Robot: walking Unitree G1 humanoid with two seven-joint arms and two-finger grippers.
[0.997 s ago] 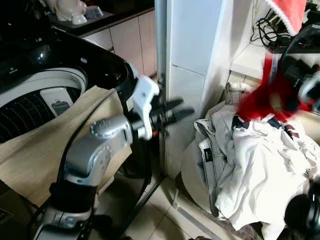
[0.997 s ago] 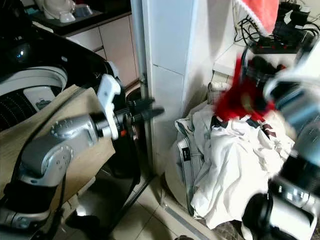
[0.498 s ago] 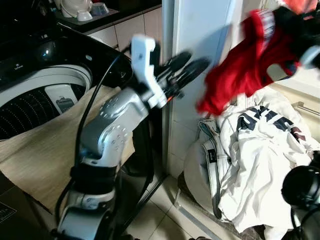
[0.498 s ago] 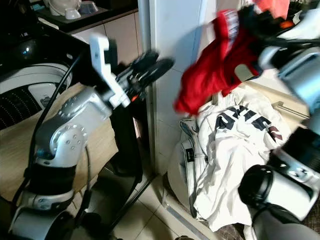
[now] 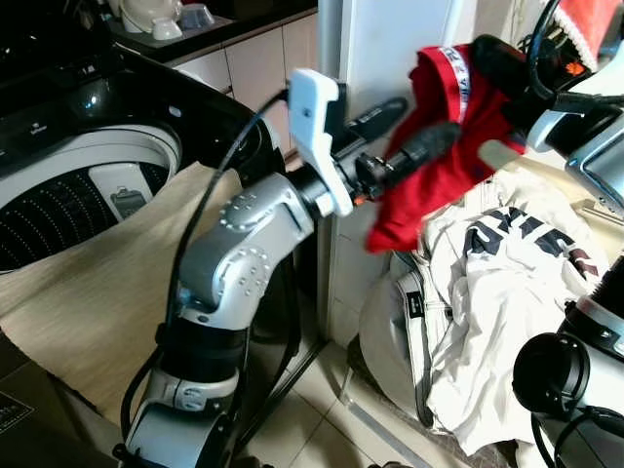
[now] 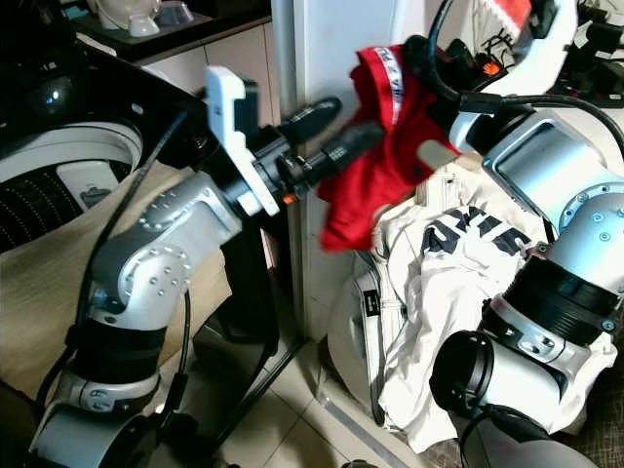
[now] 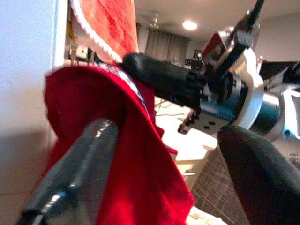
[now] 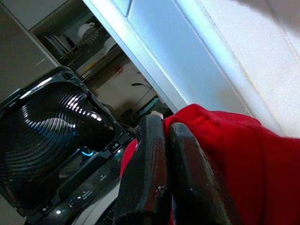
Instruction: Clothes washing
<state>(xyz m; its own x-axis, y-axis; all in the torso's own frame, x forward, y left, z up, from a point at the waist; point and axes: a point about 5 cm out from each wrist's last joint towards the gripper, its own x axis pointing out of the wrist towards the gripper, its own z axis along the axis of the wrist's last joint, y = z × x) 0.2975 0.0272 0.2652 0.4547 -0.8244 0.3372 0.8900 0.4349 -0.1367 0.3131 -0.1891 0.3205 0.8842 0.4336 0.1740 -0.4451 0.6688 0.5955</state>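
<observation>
Right tool [image 8: 161, 154]: fingers pressed together, pinching a red garment [image 5: 444, 156] held high beside the white pillar [image 5: 390, 49]. Left tool [image 5: 414, 132]: fingers spread wide, lower one touching the red cloth, nothing gripped. Below the garment, a heap of white laundry [image 5: 497, 292] lies on a low table above the tiled floor. Left of the pillar, the top-load washing machine [image 5: 88, 185], drum open, beige cloth [image 5: 88, 292] draped across its front rim. The pillar stands between heap and machine.
</observation>
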